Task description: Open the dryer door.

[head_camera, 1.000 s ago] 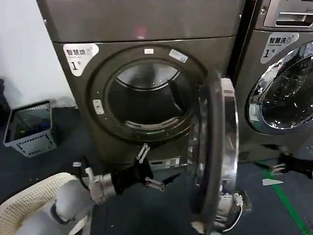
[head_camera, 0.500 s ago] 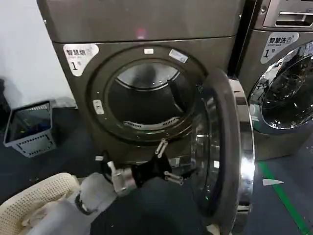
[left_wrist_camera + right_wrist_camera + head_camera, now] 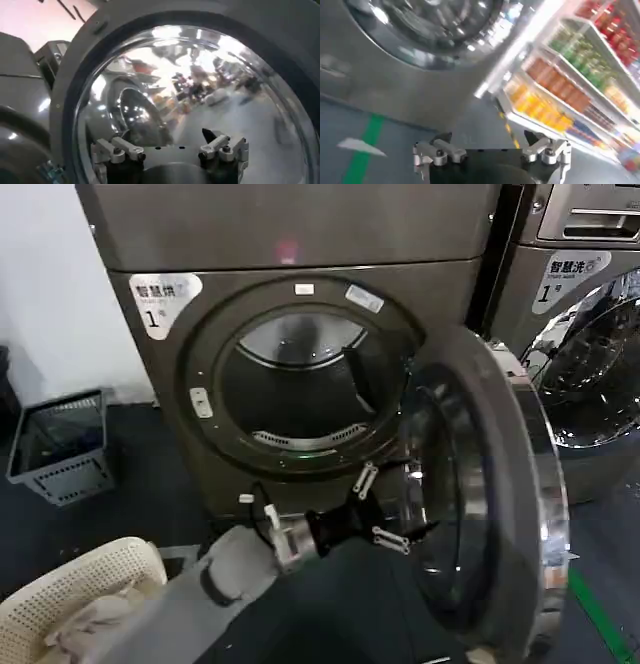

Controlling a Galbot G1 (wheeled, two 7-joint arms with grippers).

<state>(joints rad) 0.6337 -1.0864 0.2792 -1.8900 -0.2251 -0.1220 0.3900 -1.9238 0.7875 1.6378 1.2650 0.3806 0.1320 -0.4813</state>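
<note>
The dryer door (image 3: 505,484) stands swung out to the right of the open drum mouth (image 3: 300,384), its grey inner rim and domed glass facing left and its chrome ring (image 3: 548,524) along the outer edge. My left gripper (image 3: 398,504) is open just inside the door, fingers spread toward the glass with nothing between them; contact cannot be told. In the left wrist view the door glass (image 3: 200,85) fills the space ahead of the left gripper (image 3: 167,145). My right gripper (image 3: 487,137) is open and empty above the dark floor beside the neighbouring machine.
A second chrome-doored machine (image 3: 590,364) stands right of the dryer, close behind the swung door. A grey crate (image 3: 60,446) sits on the floor at left and a white laundry basket (image 3: 70,594) at lower left. Green floor tape (image 3: 598,614) runs at right. Stocked shelves (image 3: 580,75) stand beyond.
The door has swung farther open to the right. My left gripper moved right and slightly up, staying at the door's inner side. The right gripper has left the head view.
</note>
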